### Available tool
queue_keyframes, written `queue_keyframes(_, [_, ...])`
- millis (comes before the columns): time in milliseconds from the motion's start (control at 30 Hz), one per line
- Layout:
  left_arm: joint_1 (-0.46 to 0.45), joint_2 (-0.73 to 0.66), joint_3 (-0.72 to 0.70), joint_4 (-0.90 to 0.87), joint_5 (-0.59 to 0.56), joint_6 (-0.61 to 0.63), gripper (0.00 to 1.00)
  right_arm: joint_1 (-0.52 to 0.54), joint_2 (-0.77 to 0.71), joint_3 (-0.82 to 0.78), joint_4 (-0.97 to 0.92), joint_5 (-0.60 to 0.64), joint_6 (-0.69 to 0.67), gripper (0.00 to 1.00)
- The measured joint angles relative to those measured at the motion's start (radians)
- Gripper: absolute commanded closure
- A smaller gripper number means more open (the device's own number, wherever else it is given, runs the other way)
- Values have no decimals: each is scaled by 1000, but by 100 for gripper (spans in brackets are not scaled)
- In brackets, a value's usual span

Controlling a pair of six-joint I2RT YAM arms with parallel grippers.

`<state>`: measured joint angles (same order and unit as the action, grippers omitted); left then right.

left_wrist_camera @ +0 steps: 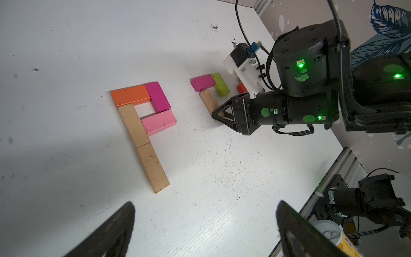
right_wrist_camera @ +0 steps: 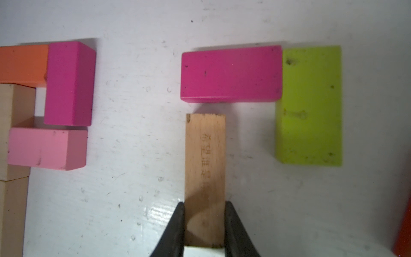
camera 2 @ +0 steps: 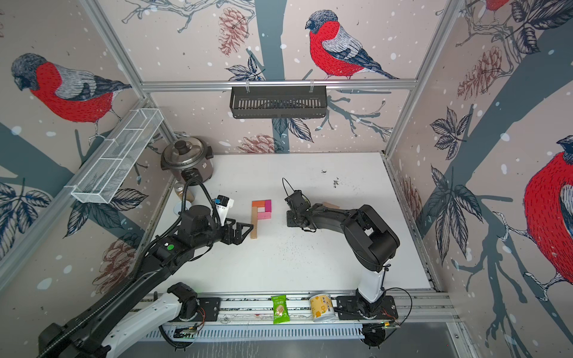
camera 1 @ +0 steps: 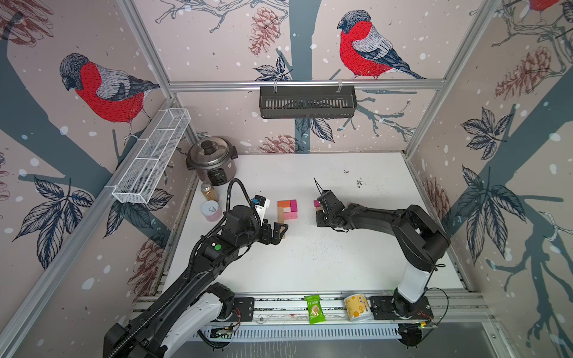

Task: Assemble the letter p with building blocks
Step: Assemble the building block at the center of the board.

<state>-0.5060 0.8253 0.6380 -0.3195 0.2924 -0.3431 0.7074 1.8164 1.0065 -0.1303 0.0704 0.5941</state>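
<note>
On the white table lies a P shape of building blocks: an orange block (left_wrist_camera: pixel 130 95), a magenta block (left_wrist_camera: pixel 158 96), a light pink block (left_wrist_camera: pixel 159 122) and two wood bars (left_wrist_camera: pixel 134 124) end to end as the stem. In a top view it shows as the P shape (camera 1: pixel 286 210). My left gripper (left_wrist_camera: pixel 205 207) is open and empty beside the stem's lower end. To the right of the P, my right gripper (right_wrist_camera: pixel 204 207) is shut on a wood bar (right_wrist_camera: pixel 204 160). That bar points at a second magenta block (right_wrist_camera: pixel 231 73), which touches a lime green block (right_wrist_camera: pixel 309 104).
A red block (right_wrist_camera: pixel 403 231) lies just beyond the green one. A rice cooker (camera 1: pixel 212 159), a spice jar (camera 1: pixel 209 191) and a pink can (camera 1: pixel 211 210) stand at the back left. A green snack packet (camera 1: pixel 314 308) and a yellow can (camera 1: pixel 358 307) lie on the front rail.
</note>
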Motion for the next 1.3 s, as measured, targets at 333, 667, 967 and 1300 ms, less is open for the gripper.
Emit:
queue_keyframes(333, [7,-2,-2,1,19,0,2,0,8,8,1,-4,0,77])
queue_keyframes(667, [11,-5,-3,2,29,0,3,1,19,22,0,-4,-3,71])
queue_keyframes(967, [13,-8,-4,2,44,0,3,1,23,24,-3,-4,-3,66])
queue_keyframes(1300, [13,-12,-6,2,45,0,2,3,23,43,-27,-8,-3,62])
